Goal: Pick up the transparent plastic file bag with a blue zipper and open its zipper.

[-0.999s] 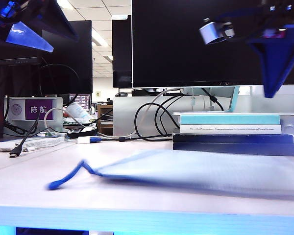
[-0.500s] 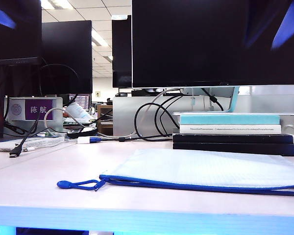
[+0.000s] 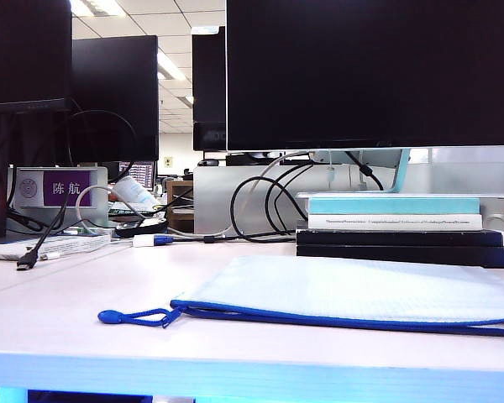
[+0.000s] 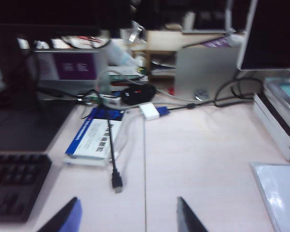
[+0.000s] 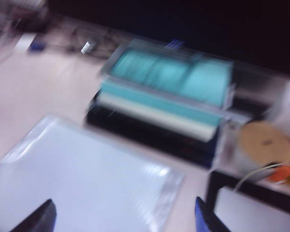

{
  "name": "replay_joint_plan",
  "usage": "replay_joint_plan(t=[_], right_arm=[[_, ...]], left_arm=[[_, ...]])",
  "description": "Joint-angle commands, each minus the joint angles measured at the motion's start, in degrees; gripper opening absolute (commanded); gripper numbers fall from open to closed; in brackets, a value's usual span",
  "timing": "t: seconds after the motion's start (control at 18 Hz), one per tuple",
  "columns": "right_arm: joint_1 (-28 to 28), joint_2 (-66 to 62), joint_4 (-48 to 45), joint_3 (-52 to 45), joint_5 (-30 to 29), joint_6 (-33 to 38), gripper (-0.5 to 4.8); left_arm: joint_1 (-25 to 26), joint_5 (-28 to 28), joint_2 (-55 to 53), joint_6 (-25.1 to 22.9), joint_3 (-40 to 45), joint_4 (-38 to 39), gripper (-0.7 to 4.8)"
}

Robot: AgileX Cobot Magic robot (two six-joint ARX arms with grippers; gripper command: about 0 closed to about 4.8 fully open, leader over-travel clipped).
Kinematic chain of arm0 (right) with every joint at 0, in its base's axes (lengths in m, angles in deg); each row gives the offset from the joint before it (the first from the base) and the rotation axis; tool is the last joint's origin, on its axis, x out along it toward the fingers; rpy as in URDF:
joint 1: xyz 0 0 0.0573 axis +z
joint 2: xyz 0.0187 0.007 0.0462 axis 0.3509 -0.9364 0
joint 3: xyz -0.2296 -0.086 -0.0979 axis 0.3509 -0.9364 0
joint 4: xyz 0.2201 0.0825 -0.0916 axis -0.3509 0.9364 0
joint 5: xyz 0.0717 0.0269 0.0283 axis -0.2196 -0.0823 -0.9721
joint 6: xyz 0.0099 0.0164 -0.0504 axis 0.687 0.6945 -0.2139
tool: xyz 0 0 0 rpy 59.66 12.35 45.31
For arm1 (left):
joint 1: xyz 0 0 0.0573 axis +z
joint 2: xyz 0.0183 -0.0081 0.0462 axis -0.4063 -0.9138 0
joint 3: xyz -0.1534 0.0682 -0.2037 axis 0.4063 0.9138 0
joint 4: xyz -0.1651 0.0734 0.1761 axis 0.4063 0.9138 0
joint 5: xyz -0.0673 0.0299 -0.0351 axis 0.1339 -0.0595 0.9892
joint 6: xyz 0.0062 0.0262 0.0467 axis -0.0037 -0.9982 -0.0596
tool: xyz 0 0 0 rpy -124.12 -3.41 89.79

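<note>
**File bag flat on the desk, both grippers raised and empty**

Lying flat near the desk's [image 3: 50,294] front edge: the file bag [image 3: 361,290], zipper [image 3: 336,320] along the near long side, cord pull [image 3: 134,316] trailing off toward the left. Zipper apparently open, though hard to judge from this low angle. Just behind the bag, a stack of books [image 3: 395,227].

Out of the exterior view, both arms. Left gripper [image 4: 128,217] spread wide and holding nothing, hovering above bare desk near a loose black cable [image 4: 113,164], with only a corner of the bag visible to one side. Right gripper [image 5: 125,217] likewise parted and empty, high over the bag's far half; picture badly blurred there.

Step in hand, by this reading: withdrawing the arms after letting go of the bag. Any new grasp best done by pinning or pinching the bag's body with the right gripper, clear of the books, then bringing the left down onto the cord pull rather than the thin zipper strip. Worth keeping the grasp low and square, since the flexible plastic may slide or buckle.
</note>
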Motion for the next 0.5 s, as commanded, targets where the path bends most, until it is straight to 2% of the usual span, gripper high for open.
replay_joint_plan(t=[0.06,0.28,0.33,0.44,0.5], right_arm=[[0.02,9.84,-10.93,-9.44,1.86,1.33,3.67],[0.02,24.13,-24.37,-24.22,2.78,3.8,3.57],[0.02,26.88,-28.44,-27.74,2.56,4.07,3.44],[0.02,32.5,-38.29,-36.26,2.29,5.55,2.14],[-0.02,34.27,-41.51,-39.67,3.63,5.84,1.62]], left_arm=[[1.29,-0.13,6.21,2.64,5.05,-2.08,2.62],[1.31,-0.61,13.73,4.28,11.67,-4.63,2.58],[1.31,-2.14,15.23,5.6,13.27,-5.44,2.37],[1.31,-4.98,19.43,7.37,18.45,-9.07,2.3],[1.31,-4.98,20.7,8.7,20.2,-10.34,2.07]])
